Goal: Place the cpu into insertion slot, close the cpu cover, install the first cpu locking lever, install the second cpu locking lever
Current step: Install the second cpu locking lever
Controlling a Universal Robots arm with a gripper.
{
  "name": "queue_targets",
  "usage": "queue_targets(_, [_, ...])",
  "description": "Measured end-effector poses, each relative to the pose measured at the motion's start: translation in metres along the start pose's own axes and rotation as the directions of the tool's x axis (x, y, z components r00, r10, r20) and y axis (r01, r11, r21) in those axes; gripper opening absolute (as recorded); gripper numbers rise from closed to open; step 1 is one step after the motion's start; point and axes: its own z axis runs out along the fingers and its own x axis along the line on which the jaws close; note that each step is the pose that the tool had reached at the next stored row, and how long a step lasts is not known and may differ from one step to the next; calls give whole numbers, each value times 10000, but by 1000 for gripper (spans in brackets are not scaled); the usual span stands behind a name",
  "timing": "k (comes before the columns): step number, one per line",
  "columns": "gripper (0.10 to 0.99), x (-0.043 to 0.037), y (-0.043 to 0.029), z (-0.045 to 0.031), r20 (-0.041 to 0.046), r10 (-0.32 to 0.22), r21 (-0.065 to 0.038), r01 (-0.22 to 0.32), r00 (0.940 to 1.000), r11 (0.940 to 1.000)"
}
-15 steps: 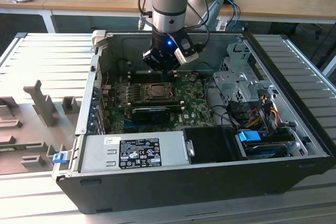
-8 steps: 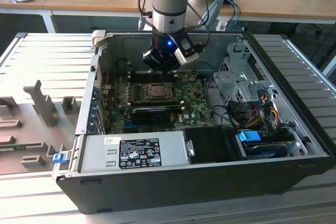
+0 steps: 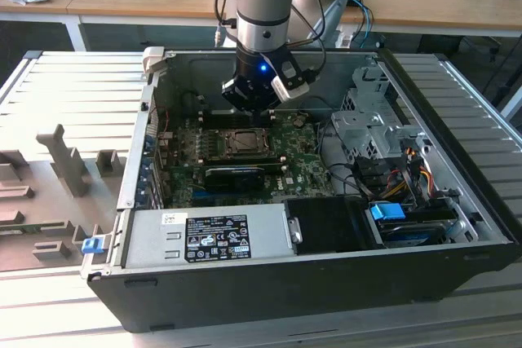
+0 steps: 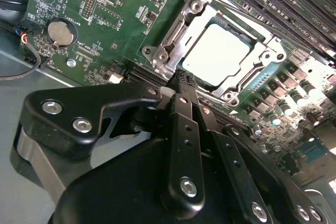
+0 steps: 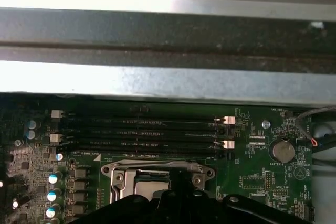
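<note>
The cpu [image 4: 218, 53] lies with its silver top up in the insertion slot [image 3: 243, 143] on the green motherboard. The cpu cover [image 4: 170, 32], a metal frame, lies flat around it, and the chip shows through the cover's window. My gripper [image 4: 181, 80] is shut, its two black fingers [image 4: 184, 114] pressed together, and nothing shows between them. The fingertips are down at the edge of the socket frame, at one of its sides. In the exterior view the gripper [image 3: 253, 110] hangs just behind the socket. The first wrist view has the cover [image 5: 157, 169] right beyond the fingers.
Black memory slots [image 5: 142, 132] run beside the socket, and a coin battery [image 4: 62, 32] sits near cables. The open case holds a power supply [image 3: 204, 238] at the front, a black card [image 3: 236, 173], a drive cage [image 3: 367, 124] and a cable bundle [image 3: 400, 177].
</note>
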Motion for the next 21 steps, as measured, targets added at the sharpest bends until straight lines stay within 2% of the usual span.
queue_targets(14, [106, 2, -54, -5, 0, -1, 0, 1, 10000, 10000])
queue_targets(15, [106, 2, -60, -12, -1, 1, 4, -1, 10000, 10000])
queue_targets(16, [106, 0, -53, -94, 0, 0, 0, 0, 10000, 10000])
queue_targets(18, [106, 3, -124, -109, 0, 0, 1, 0, 10000, 10000])
queue_targets(21, [106, 4, -176, -112, 0, 0, 0, 0, 10000, 10000])
